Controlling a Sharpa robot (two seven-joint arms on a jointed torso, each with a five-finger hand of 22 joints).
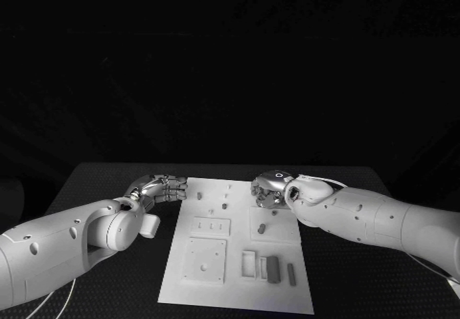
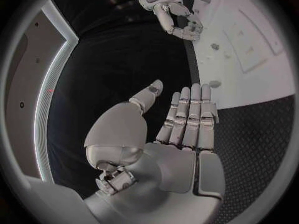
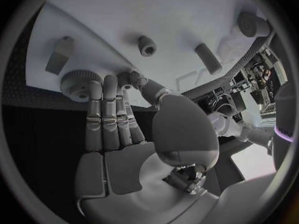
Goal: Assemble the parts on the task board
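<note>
Looking down, I see my right robot hand [image 1: 272, 189], fingers extended and holding nothing, touching the round knurled part [image 3: 79, 82] at the white board's [image 1: 230, 279] far edge; my left robot hand [image 1: 161, 189] waits empty beside it.

Grey parts [image 1: 273, 268] crowd the task board's [image 1: 192, 289] near right corner.
</note>
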